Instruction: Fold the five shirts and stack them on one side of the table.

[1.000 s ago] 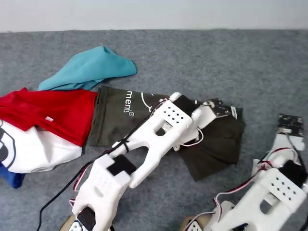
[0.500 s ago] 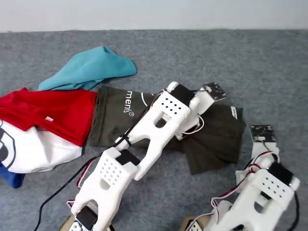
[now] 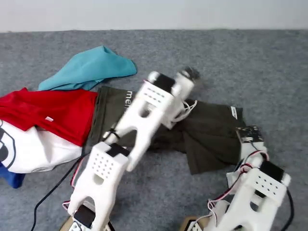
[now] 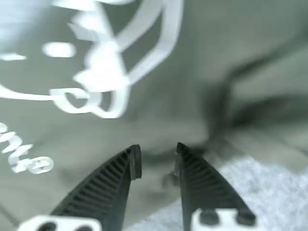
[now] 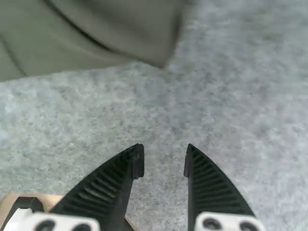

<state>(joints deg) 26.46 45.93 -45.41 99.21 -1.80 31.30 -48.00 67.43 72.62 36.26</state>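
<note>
Mid-table, olive shirt (image 3: 211, 134) lay partly folded, touching the red shirt (image 3: 53, 113) | left gripper (image 4: 155, 161) above it, fingers slightly spread, empty | right gripper (image 5: 162, 161) parted over bare table (image 3: 269, 62) | risk: pinching one layer could drag the fold open

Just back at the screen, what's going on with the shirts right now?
Both arms are at the olive shirt, which lies partly folded mid-table. The left tool hangs open over its printed front, holding nothing. The right tool is open over the table, just off the shirt's corner. The teal shirt, red shirt, white shirt and blue shirt lie crumpled together at the side; nothing is stacked yet.
</note>
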